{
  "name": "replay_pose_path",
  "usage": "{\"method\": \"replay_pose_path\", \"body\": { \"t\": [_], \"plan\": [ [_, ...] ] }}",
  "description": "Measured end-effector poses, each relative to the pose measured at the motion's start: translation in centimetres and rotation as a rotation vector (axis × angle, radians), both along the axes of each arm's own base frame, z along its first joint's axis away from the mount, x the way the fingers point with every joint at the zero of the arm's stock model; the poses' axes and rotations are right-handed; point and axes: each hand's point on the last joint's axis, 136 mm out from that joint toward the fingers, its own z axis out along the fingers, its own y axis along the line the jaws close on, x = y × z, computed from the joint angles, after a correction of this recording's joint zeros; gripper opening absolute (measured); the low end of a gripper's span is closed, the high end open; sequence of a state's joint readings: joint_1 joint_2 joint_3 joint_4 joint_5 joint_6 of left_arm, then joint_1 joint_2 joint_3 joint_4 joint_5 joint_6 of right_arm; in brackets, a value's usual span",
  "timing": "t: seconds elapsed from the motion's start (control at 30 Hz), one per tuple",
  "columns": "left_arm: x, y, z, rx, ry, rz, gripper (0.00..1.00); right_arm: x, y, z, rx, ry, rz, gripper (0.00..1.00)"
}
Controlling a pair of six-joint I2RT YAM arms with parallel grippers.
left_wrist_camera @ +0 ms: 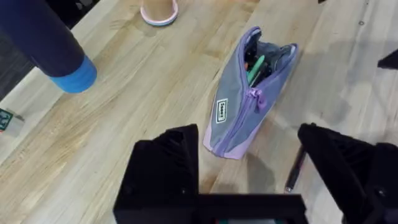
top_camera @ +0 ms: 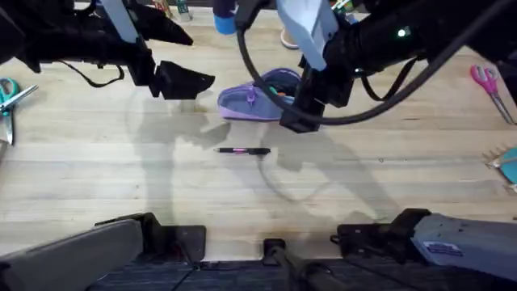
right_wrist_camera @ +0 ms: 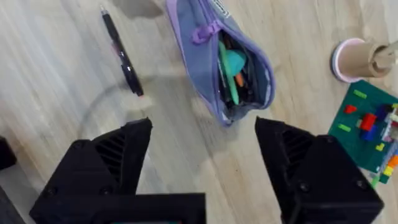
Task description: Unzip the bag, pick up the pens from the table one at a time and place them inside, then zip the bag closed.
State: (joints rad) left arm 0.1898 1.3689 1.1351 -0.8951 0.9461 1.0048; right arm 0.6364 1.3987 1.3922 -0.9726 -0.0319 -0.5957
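Observation:
The lavender bag lies unzipped on the table, its mouth gaping. A light green pen sticks out among other things inside it, also seen as the green pen in the right wrist view. The black pen with a pink band lies on the wood in front of the bag. My left gripper hovers open just left of the bag, holding nothing. Over the bag's right end, my right gripper is open and empty above the bag, with the black pen off to one side.
Teal-handled scissors lie at the left edge and pink-handled scissors at the far right. Behind the bag stand a dark blue cylinder and a pink-rimmed cup. A green baseplate with small bricks sits nearby.

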Motion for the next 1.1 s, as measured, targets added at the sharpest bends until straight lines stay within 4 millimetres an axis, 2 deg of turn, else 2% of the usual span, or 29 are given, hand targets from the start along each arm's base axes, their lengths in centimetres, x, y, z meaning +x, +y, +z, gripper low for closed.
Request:
{"method": "replay_pose_path", "body": {
  "t": [0.37,0.57,0.7,0.87,1.1],
  "plan": [
    [0.2,0.5,-0.5,0.036,0.005,0.016,0.993,-2.1,2.3,-0.3,-0.009,0.012,0.098,0.996],
    [0.2,0.6,-0.7,0.064,-0.022,0.0,0.993,-4.7,3.3,-2.5,-0.065,0.098,0.209,0.996],
    [0.0,0.7,-0.8,0.081,-0.044,-0.024,0.993,-5.5,4.3,-3.4,-0.066,0.135,0.262,0.996],
    [-1.4,2.0,-1.3,0.089,-0.019,-0.033,0.993,-5.7,4.6,-3.8,-0.064,0.151,0.277,0.996],
    [-4.7,4.6,-1.6,0.068,0.003,-0.046,0.993,-5.8,4.7,-3.8,-0.056,0.157,0.286,0.996]
  ]
}}
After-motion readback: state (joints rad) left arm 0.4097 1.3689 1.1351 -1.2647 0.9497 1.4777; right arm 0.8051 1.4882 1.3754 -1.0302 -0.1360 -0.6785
